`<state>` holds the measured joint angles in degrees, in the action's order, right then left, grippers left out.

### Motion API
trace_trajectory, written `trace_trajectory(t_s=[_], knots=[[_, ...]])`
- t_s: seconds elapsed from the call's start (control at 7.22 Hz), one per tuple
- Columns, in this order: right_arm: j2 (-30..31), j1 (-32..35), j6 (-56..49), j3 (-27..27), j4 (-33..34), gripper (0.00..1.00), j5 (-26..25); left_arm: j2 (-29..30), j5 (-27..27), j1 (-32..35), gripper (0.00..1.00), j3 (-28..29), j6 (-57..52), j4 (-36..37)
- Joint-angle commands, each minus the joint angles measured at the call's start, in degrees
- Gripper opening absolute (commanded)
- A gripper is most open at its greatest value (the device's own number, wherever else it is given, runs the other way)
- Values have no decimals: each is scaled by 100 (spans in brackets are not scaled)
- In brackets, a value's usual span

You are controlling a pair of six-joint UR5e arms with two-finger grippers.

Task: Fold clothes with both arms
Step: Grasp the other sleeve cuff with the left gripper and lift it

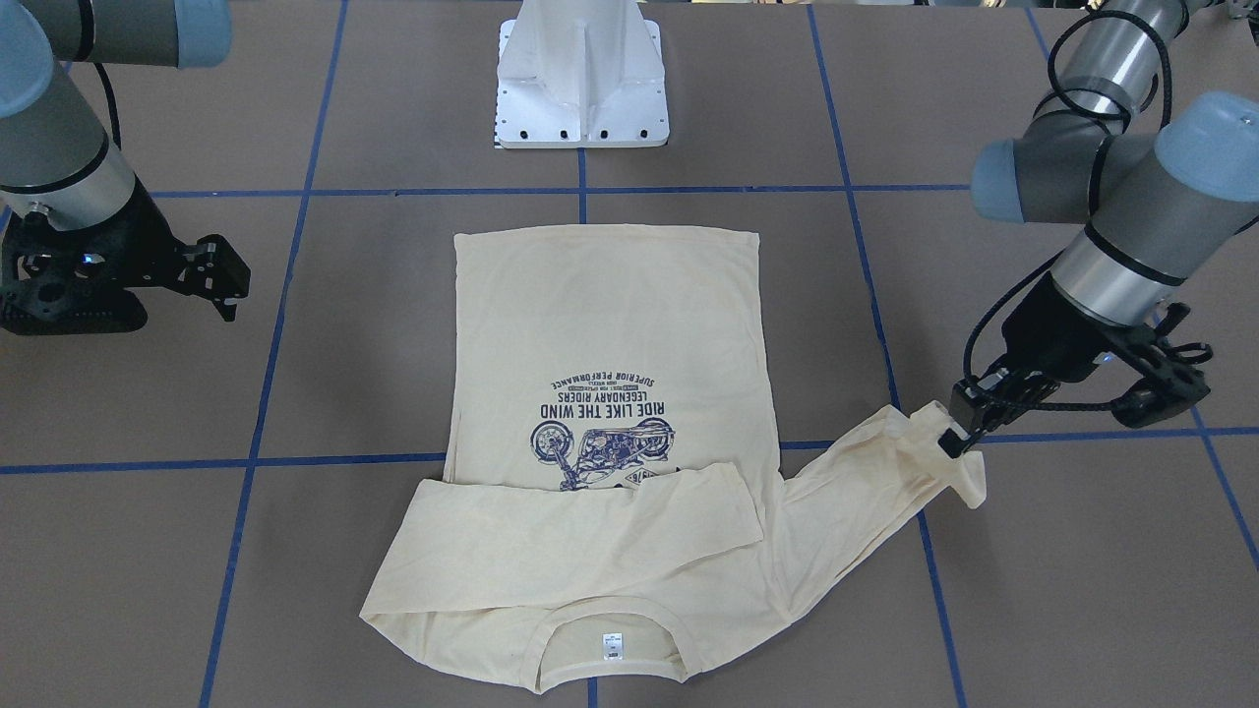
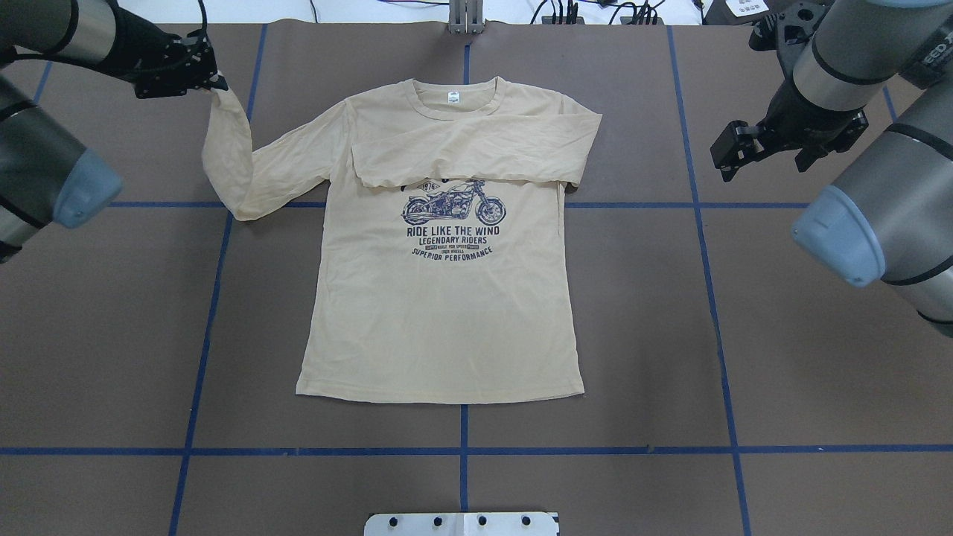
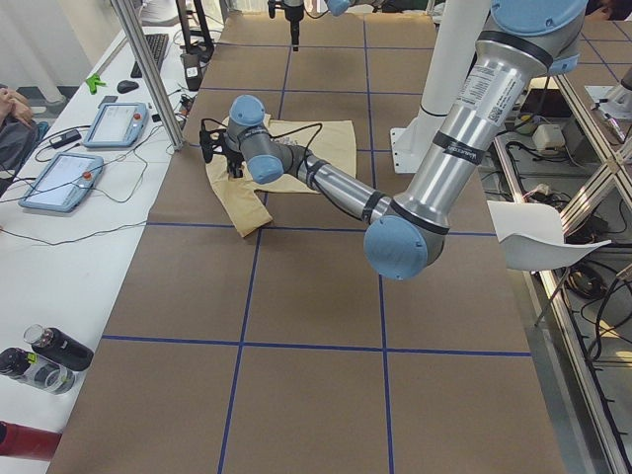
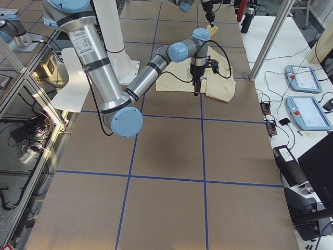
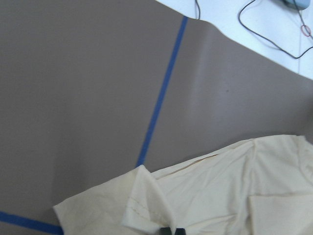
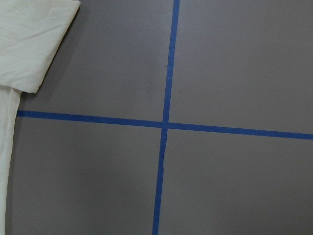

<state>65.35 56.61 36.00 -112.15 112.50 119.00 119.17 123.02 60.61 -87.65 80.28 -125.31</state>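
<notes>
Presently the cuff of the left sleeve [image 2: 242,160] is pinched in the left jaws, which are closed on it, and is held up off the counter [image 2: 744,335] beyond the far-left corner of the T-shirt [image 2: 439,320]. The shirt is laid flat at ctr of the counter, print up, w/ the neck tag [image 2: 453,97] at the end away from the robot.

From the left jaws the shirt body lies to the robot's right. The sleeve's long axis is bent into a V, from the cuff down to the counter, then back up to the shoulder. So the fold is prob. to be carried rightward across the chest, over the right sleeve [image 2: 476,152] laid there.

The left arm [image 2: 37,149] is the nearer one. The right jaws are hung over bare counter just off the right shoulder, clear of cloth; they are wide open.

Count: 1 shirt, 2 sleeves (1 folded, 1 held), 2 arms, 1 tag.
</notes>
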Motion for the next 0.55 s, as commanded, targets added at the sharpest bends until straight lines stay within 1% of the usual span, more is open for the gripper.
trace_trajectory(t_s=[0.0, 0.28, 0.42], knots=[[30, 8, -41, 17, -18, 100, 0, 1015, 370, -31, 0, 370, 678, -19], [30, 52, -50, 35, -18, 100, 0, 1738, 434, -582, 0, 380, 1461, -63], [39, 70, -50, 35, -1, 100, 9, 1976, 425, -1020, 0, 389, 1726, -81]])
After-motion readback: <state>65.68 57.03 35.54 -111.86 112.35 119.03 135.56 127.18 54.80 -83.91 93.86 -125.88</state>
